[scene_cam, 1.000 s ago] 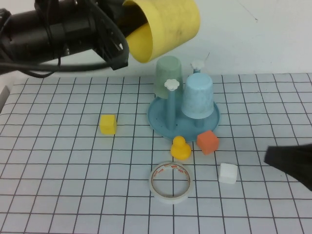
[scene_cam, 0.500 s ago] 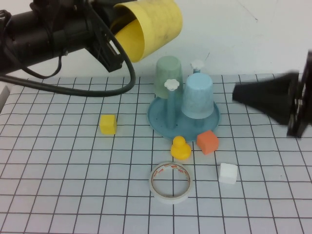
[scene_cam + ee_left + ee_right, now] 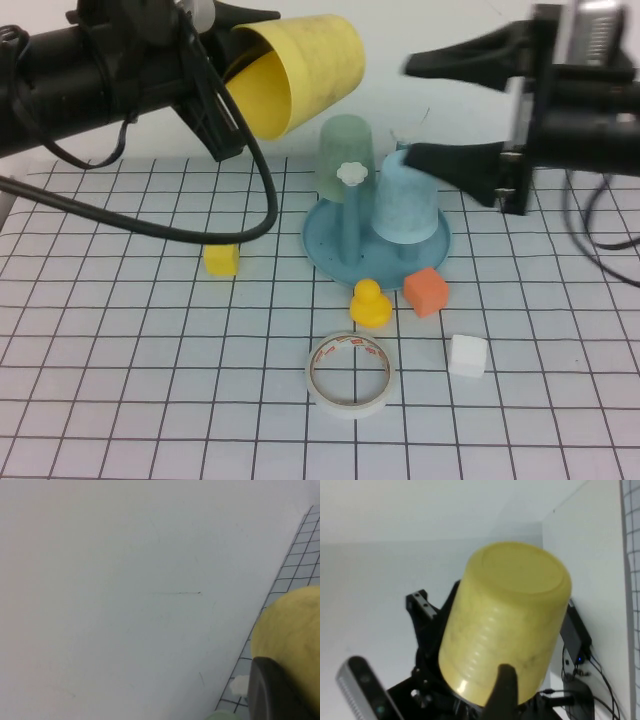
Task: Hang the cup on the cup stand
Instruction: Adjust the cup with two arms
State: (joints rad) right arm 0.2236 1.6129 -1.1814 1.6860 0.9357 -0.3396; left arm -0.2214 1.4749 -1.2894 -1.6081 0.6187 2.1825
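From the high view, the left claw [image 3: 225, 60] is clamped on the rim of the yellow cup [image 3: 305, 70], holding it on its side in the air, up and to the left of the cup stand [image 3: 330, 245], with the cup's closed bottom turned toward the stand's side. The cup stand sits on the gridded tabletop [image 3: 120, 380]; a pale green cup [image 3: 345, 155] and a light blue cup [image 3: 405, 200] hang upside down on its pegs, and a white flower knob [image 3: 351, 172] tops a bare peg at the front. The right claw [image 3: 430, 110] hangs to the right of the stand and above it, its two fingers spread wide with nothing between them, pointing toward the yellow cup. In front of the stand lie a yellow duck [image 3: 370, 303], an orange cube [image 3: 427, 291], a white cube [image 3: 467, 355] and a tape roll [image 3: 349, 374]; a yellow cube [image 3: 221, 259] lies to the stand's left. In the left wrist view, the yellow cup's wall [image 3: 292, 630] bulges beside one dark finger [image 3: 272, 690], against the pale wall. In the right wrist view, the yellow cup [image 3: 507, 630] faces bottom-first, gripped by the left claw's dark fingers [image 3: 427, 615] behind it, with one right finger [image 3: 502, 692] in the foreground.
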